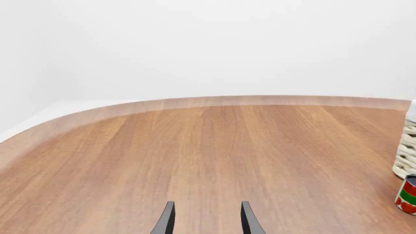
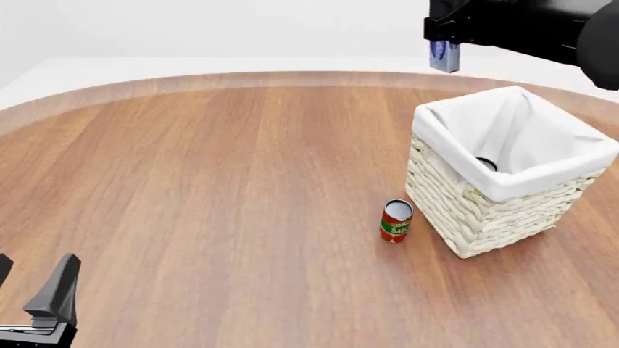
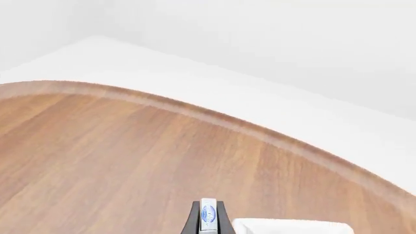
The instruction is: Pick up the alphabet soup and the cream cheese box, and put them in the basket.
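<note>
Cream cheese box point(image 2: 444, 56) hangs clenched in my right gripper point(image 2: 447, 45) jaws, above and behind the basket point(image 2: 483, 210) rim, so releasing now could drop it outside; left gripper point(image 1: 206, 219) jaws stand released.

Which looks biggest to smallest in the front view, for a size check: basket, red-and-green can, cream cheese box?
1. basket, by far the largest.
2. red-and-green can.
3. cream cheese box, smallest as seen; it is held high in the right gripper and partly hidden, so its true size is unsure.
</note>
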You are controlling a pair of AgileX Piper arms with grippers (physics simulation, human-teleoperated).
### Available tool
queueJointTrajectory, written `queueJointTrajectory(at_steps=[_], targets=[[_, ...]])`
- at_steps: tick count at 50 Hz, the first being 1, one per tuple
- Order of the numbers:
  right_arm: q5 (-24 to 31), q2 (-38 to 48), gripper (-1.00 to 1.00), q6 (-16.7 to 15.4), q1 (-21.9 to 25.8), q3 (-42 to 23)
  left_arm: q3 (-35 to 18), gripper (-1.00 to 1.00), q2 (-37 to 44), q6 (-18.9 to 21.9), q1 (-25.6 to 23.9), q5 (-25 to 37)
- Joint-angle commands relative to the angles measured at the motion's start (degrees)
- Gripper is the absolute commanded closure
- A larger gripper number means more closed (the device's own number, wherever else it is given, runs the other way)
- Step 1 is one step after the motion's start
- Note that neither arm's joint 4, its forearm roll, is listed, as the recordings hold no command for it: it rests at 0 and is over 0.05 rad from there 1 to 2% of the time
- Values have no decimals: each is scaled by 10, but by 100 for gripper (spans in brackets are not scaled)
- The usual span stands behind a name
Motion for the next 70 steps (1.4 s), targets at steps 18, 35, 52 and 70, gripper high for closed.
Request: queueJointTrajectory(at_steps=[18, 35, 52, 70], targets=[[-71, -33, 100, 69, -108, 59, 0, -100, -2, 0, 0, 2], [-112, 14, 100, 116, -212, 55, 0, -100, -1, 0, 0, 1], [-148, 57, 100, 133, -275, 71, 0, -100, -2, 0, 0, 2], [-178, 70, 100, 146, -291, 118, 0, -100, -2, 0, 0, 2]])
